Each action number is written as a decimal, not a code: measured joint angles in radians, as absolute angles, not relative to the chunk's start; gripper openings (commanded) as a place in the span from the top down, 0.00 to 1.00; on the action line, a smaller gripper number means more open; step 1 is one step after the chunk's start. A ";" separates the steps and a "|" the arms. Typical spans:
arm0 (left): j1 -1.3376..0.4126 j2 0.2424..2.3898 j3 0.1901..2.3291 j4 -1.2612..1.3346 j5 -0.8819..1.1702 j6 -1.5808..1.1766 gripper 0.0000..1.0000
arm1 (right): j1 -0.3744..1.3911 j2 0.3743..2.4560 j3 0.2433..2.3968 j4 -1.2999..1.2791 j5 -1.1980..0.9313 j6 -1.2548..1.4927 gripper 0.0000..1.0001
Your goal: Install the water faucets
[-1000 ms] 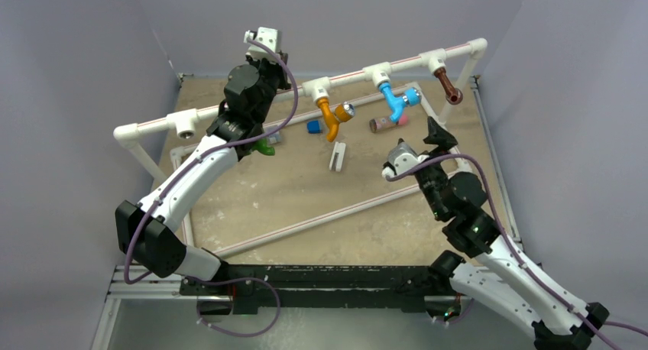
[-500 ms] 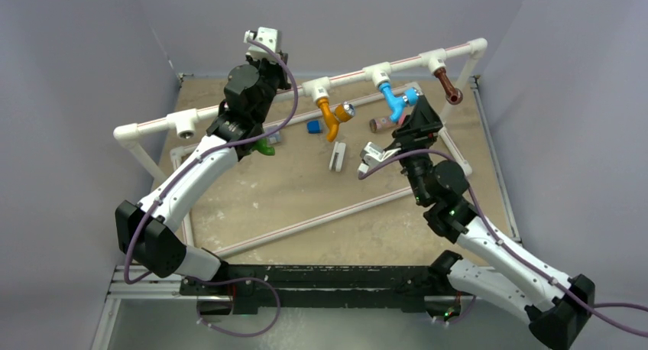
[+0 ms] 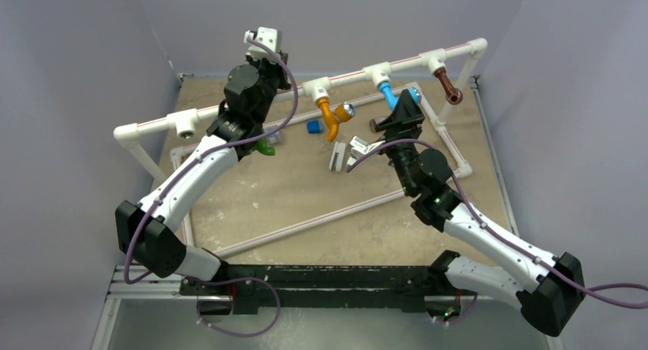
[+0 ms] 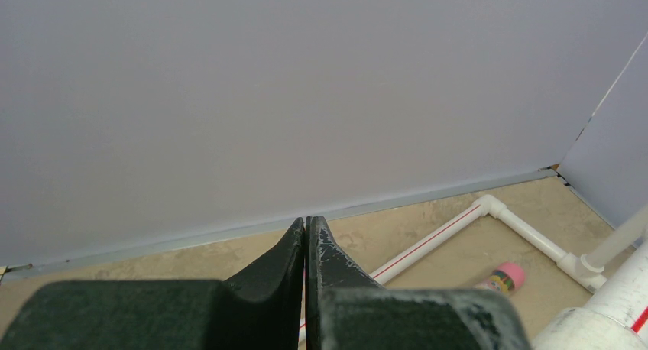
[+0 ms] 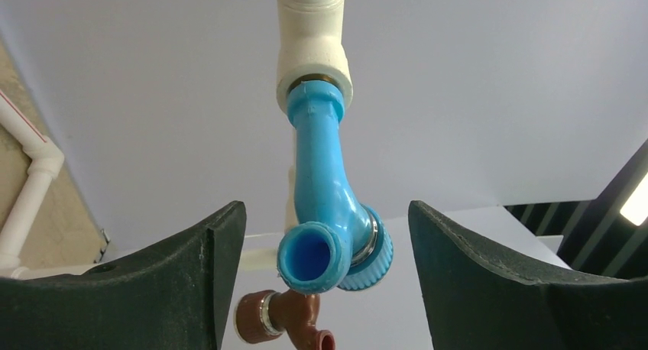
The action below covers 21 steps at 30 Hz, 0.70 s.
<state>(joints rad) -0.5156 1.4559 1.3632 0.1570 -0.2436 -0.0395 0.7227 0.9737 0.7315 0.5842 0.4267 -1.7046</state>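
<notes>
A raised white pipe rail (image 3: 252, 102) carries an orange faucet (image 3: 331, 117), a blue faucet (image 3: 390, 95) and a brown faucet (image 3: 448, 85). A green faucet (image 3: 265, 146) also hangs from the rail, partly hidden by my left arm. My right gripper (image 3: 400, 115) is open, with a jaw on each side of the blue faucet's spout end and not touching it. In the right wrist view the blue faucet (image 5: 325, 212) hangs from its white tee between the open gripper (image 5: 327, 212), with the brown faucet (image 5: 284, 317) behind. My left gripper (image 4: 306, 221) is shut and empty, pointing at the back wall.
The tee (image 3: 186, 123) at the rail's left end is open. A blue cube (image 3: 313, 126), a small white piece (image 3: 337, 157) and a pink-capped cylinder (image 4: 504, 277) lie on the floor. A low white pipe frame (image 3: 306, 224) borders the floor, with grey walls around it.
My right arm has swung left and toward the back, bringing its open gripper up to the blue faucet. The left arm has not moved.
</notes>
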 measured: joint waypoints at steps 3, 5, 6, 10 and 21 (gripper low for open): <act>-0.516 1.456 1.363 0.157 -0.243 -0.039 1.00 | 0.723 0.981 0.733 0.585 0.427 -1.703 0.31; -0.516 1.456 1.363 0.157 -0.244 -0.039 1.00 | 0.723 0.984 0.737 0.585 0.427 -1.701 0.37; -0.516 1.456 1.363 0.157 -0.244 -0.039 1.00 | 0.723 0.986 0.741 0.585 0.427 -1.694 0.41; -0.516 1.456 1.363 0.157 -0.243 -0.039 1.00 | 0.723 0.996 0.761 0.580 0.428 -1.651 0.59; -0.516 1.457 1.364 0.159 -0.244 -0.039 1.00 | 0.725 1.007 0.786 0.550 0.448 -1.412 1.00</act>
<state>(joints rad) -0.5159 1.4567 1.3640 0.1593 -0.2440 -0.0391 0.7250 1.0069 0.7856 0.5495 0.4480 -1.4117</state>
